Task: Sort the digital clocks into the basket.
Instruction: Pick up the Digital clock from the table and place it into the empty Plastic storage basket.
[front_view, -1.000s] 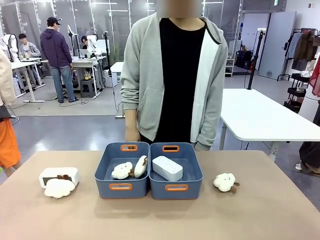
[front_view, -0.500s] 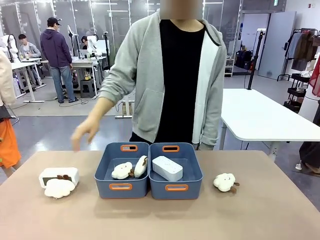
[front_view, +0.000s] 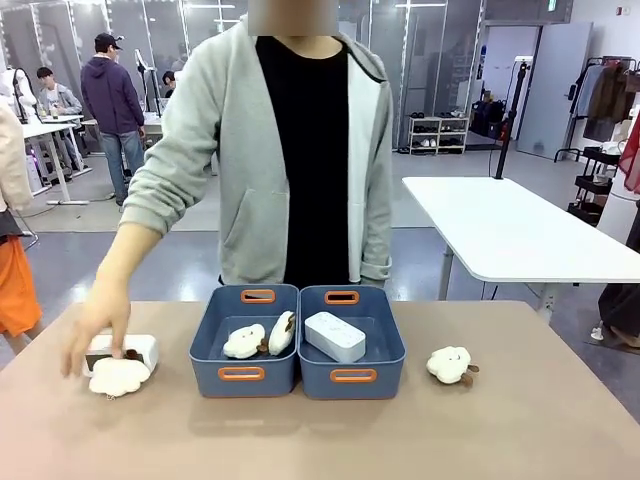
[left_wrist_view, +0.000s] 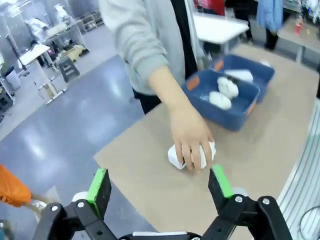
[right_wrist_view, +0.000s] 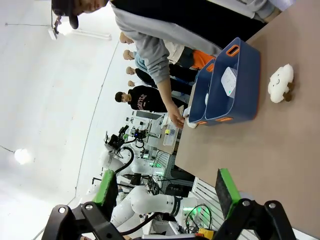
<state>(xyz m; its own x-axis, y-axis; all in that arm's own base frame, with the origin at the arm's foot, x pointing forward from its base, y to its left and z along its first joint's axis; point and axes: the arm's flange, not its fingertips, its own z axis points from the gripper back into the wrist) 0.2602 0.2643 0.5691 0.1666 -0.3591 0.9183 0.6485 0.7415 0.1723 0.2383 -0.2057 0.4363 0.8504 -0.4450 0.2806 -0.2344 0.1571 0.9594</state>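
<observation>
Green pads stand wide apart on your left gripper (left_wrist_view: 160, 186), with nothing between them. Just beyond it the person's hand (left_wrist_view: 192, 136) reaches down over one clock (left_wrist_view: 173, 156) at the left end of the table (front_view: 320, 440), with a plush (front_view: 118, 376) against the clock's near side. Your right gripper (right_wrist_view: 166, 190) is just as wide open and empty. The other clock (front_view: 335, 336) lies in the basket (front_view: 392, 372). The basket is joined to the left bin (front_view: 203, 350), which holds two plush toys (front_view: 243, 341).
</observation>
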